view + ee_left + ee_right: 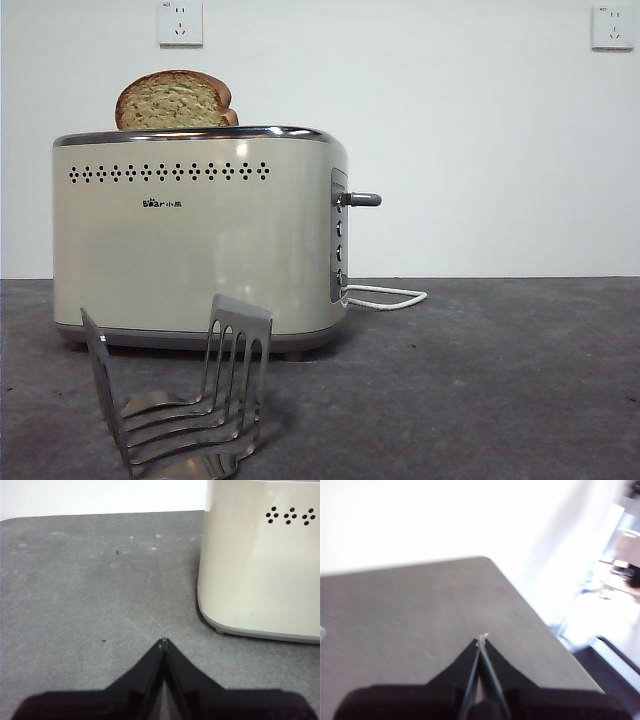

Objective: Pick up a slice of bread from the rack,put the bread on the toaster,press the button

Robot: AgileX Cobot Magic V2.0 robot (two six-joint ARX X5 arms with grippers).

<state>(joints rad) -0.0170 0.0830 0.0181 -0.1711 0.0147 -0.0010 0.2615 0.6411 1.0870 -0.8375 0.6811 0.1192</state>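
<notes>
One slice of bread (pixel 176 101) stands in the toaster (pixel 200 240) slot, its light, soft crumb best pinched gently by the firmer crust. Both the left gripper (pixel 164 641), clenched empty just beside the toaster's base, and the right gripper (pixel 482 639), clenched empty over bare table (pixel 410 610), are far from it; the rack (pixel 180 400) stands empty.

Robot body: two black wrist-mounted grippers

The left gripper (pixel 164 641) shows two matte black jaws, each a flat wedge tapering from a broad, blocky base to a narrow tip, with a thin pale seam running between them. The right gripper (pixel 482 639) has the same black wedge form and broad dark base; a small whitish fleck sits at its tip. No cables, screws or markings can be made out on either.
</notes>
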